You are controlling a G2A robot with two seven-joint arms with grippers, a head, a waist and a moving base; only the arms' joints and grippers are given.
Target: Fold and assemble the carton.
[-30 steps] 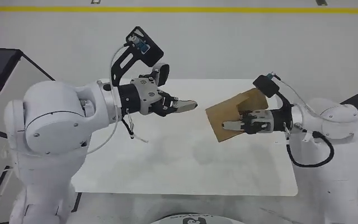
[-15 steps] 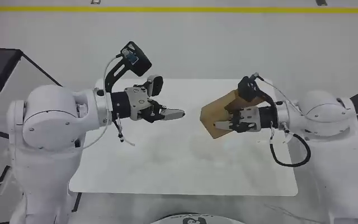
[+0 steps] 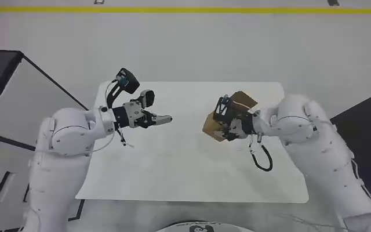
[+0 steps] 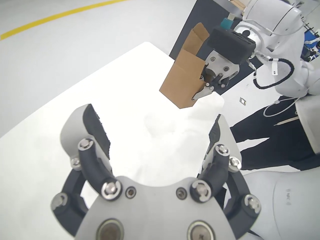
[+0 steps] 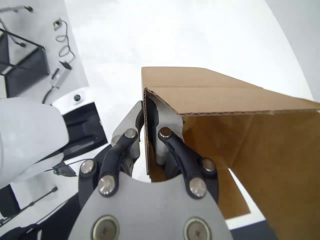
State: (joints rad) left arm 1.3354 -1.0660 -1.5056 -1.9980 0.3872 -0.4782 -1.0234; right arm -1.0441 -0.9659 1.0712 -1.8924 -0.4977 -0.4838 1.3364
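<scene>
Brown cardboard carton (image 3: 210, 125), opened into a box shape, is held in the air above a white table (image 3: 191, 168). From above it sits toward 3 o'clock of the table's middle. The right gripper (image 3: 222, 130) is clamped on one side wall of the carton near an open end. The right wrist view shows one finger inside the wall and one outside, with the cardboard edge pinched between them. The carton is tilted, and a loose flap sticks out toward 1 o'clock. Its lower corner hangs just above the table, though whether it touches is not clear.

The left gripper (image 3: 165, 120) hovers over the table at about 9 o'clock, well apart from the carton. Its fingers are spread wide with nothing between them, and it points toward 3 o'clock at the carton.

Judging by this, the work is at an early to middle step: the carton has its shape, but its end flaps look unfolded. The next move likely calls for the empty left gripper to approach the carton and either steady the opposite wall or push a flap inward. The right gripper's hold on the wall should stay firm so the carton does not twist or collapse.
</scene>
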